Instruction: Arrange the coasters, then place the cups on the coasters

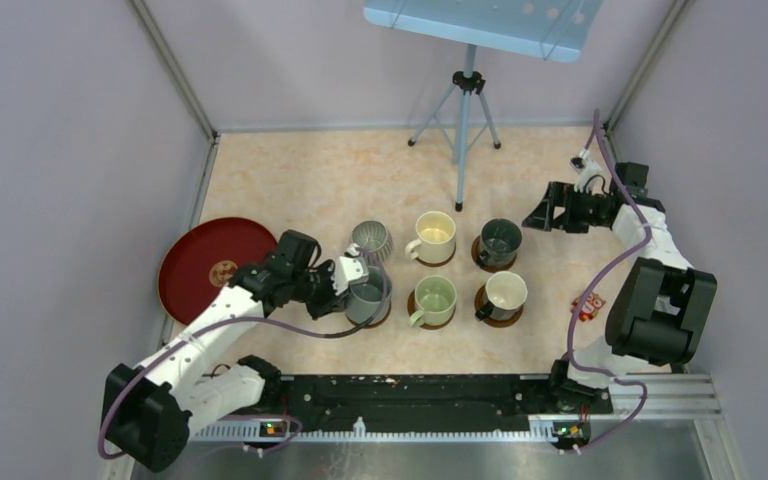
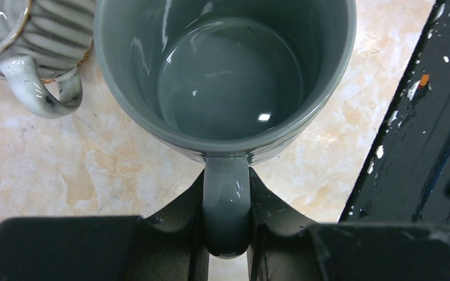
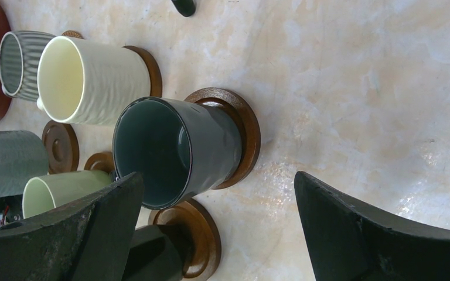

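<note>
Left gripper (image 2: 227, 190): jaws narrow, pinched on the handle of the plain grey cup (image 2: 228, 76), one finger on each side of the loop; handle runs straight back into the gripper, so in the top view it points left, towards the arm; cup upright, mouth up, long axis vertical, body just beyond the fingertips; inside glossy, nothing in it

Cup position: near-left place in a two-by-three block of cups; a brown coaster (image 3: 60, 146) shows just beside its base in the right wrist view; cannot tell whether the cup rests on it or hangs just above

Ribbed grey cup (image 2: 29, 29) just beyond and close by, upright, handle turned towards the left gripper, not touching the held cup

Right of these: cream cup (image 1: 434, 236) and dark green-grey cup (image 1: 500, 242) in the far row; pale green cup (image 1: 434, 300) and dark cup with white inside (image 1: 503, 295) in the near row; each upright on its own brown coaster; all four handles point left

Right gripper (image 1: 537, 215): jaws spread wide, holding nothing, just right of the dark green-grey cup and apart from it

Surface: pale marbled table (image 1: 300, 190); dark red round tray (image 1: 215, 268) at the left edge; black rail (image 1: 410, 395) along the near edge; lilac-grey walls on three sides; tripod (image 1: 465, 110) at the far side
</note>
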Controlling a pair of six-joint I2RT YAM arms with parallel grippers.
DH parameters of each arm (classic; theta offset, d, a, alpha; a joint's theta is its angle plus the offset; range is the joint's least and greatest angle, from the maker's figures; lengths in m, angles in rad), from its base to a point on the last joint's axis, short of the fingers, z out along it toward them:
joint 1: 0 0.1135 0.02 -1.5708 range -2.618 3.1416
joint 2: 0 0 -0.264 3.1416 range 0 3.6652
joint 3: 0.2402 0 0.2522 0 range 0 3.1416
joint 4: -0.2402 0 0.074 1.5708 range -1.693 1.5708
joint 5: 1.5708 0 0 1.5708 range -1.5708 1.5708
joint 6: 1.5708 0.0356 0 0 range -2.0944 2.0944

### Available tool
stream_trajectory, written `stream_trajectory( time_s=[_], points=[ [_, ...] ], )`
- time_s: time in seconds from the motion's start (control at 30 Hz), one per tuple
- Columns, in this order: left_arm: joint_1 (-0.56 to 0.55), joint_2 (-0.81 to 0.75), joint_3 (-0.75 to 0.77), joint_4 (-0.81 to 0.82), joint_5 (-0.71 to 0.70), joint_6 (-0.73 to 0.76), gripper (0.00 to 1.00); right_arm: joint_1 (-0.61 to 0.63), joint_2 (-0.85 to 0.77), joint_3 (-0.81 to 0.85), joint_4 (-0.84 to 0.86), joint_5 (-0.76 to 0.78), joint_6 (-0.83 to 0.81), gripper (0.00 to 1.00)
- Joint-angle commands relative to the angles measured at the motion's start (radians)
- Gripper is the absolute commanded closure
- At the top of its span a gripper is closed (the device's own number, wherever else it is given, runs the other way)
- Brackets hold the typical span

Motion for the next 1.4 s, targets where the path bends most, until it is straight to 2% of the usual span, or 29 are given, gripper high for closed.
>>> stream_trajectory(
  time_s=[0.0, 0.33, 0.57, 0.7, 0.73, 0.93, 1.1, 1.2, 1.37],
  points=[
    [-0.031, 0.009, -0.002, 0.131, -0.023, -0.025, 1.0, -0.007, -0.016, 0.007, 0.012, -0.002, -0.006, 0.01],
    [-0.047, 0.037, -0.028, 0.22, -0.073, -0.041, 1.0, -0.007, -0.017, 0.006, 0.012, 0.0, -0.006, 0.01],
    [-0.047, 0.038, -0.052, 0.222, -0.07, -0.019, 0.98, -0.007, -0.017, 0.006, 0.012, 0.002, -0.006, 0.01],
    [-0.048, 0.043, -0.052, 0.176, -0.067, 0.01, 0.68, -0.006, -0.017, 0.006, 0.012, 0.004, -0.006, 0.01],
    [-0.048, 0.044, -0.05, 0.161, -0.07, 0.016, 0.63, -0.007, -0.016, 0.006, 0.013, 0.003, -0.006, 0.01],
    [-0.047, 0.063, -0.035, 0.094, -0.109, 0.048, 0.55, -0.007, -0.014, 0.006, 0.013, 0.004, -0.006, 0.01],
    [-0.048, 0.089, -0.017, 0.052, -0.109, 0.066, 0.54, -0.007, -0.015, 0.006, 0.013, 0.001, -0.007, 0.01],
    [-0.048, 0.099, 0.003, 0.041, -0.096, 0.062, 0.63, -0.007, -0.014, 0.005, 0.013, 0.001, -0.009, 0.01],
    [-0.048, 0.12, 0.021, 0.032, -0.084, 0.043, 0.73, -0.006, -0.014, 0.006, 0.012, 0.001, -0.013, 0.01]
  ],
)
